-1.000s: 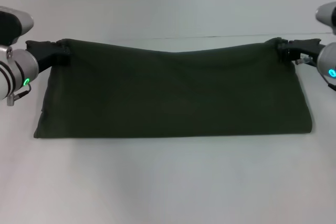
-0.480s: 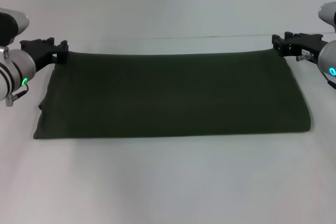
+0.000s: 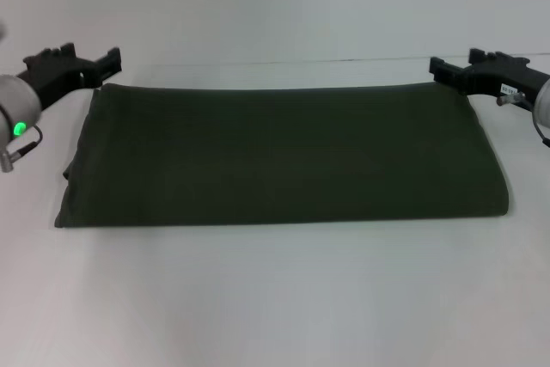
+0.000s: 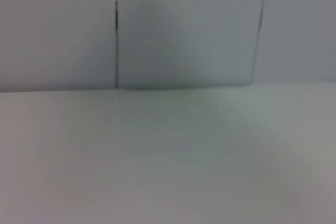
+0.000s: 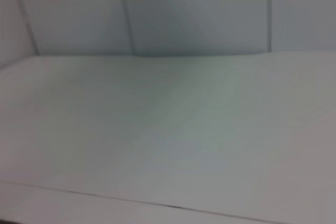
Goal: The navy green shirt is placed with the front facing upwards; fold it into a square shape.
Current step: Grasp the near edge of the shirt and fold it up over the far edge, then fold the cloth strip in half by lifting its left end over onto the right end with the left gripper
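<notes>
1. The navy green shirt is seen folded into a wide band, lying flat on the white table.
2. The left gripper is held spread apart, empty, just off the far left corner.
3. The right gripper is likewise spread and empty by the far right corner.

shirt: flat on tabletop, centre | left hand: by its far left corner | right hand: by its far right corner

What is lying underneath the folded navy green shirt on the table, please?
The navy green shirt lies flat on the white table, which shows all around it. Whatever sits beneath or between its folded layers is covered, so I cannot tell if anything else is there.
</notes>
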`<state>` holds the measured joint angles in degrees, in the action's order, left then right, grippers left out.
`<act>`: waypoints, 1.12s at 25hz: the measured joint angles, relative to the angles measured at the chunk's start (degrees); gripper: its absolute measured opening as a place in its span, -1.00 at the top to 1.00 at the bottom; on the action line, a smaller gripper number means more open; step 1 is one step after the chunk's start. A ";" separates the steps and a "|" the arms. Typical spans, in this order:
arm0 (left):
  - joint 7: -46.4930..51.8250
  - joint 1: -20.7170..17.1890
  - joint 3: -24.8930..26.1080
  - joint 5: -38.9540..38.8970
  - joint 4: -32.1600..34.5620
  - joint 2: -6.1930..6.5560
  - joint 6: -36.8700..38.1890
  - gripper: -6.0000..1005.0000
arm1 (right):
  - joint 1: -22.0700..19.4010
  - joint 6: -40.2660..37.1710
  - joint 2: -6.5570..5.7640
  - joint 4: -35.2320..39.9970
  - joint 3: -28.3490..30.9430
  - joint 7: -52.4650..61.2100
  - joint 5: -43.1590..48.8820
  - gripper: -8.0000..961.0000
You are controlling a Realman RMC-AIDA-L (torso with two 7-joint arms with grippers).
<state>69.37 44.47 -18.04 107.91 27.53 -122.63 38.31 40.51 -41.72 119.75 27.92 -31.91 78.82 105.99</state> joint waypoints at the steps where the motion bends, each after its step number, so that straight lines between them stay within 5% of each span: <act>1: 1.75 -0.93 0.09 -0.07 0.48 0.57 3.53 -0.05 | -1.02 -2.83 -0.01 0.91 0.00 -0.23 -0.54 -0.44; 8: 9.35 -8.07 0.67 1.12 5.15 2.86 25.03 -0.57 | -7.58 -24.09 -0.36 4.52 0.01 -6.51 -3.25 -0.60; 13: 17.68 -14.11 0.54 6.96 13.46 2.94 37.76 -0.57 | -11.90 -43.89 -0.45 6.18 -0.79 -14.20 -0.97 -0.60; 19: 23.92 -16.68 0.51 15.38 19.62 3.19 45.84 -0.56 | -15.44 -58.17 -0.21 10.94 -4.41 -14.67 6.18 -0.60; 28: 32.13 -15.66 -0.38 25.46 22.39 3.53 44.74 -0.57 | -15.55 -63.26 -0.10 12.15 -5.22 -11.42 15.04 -0.57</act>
<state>101.51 28.81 -18.42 133.37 49.93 -119.09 83.05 24.95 -104.97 119.65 40.06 -37.13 67.40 121.03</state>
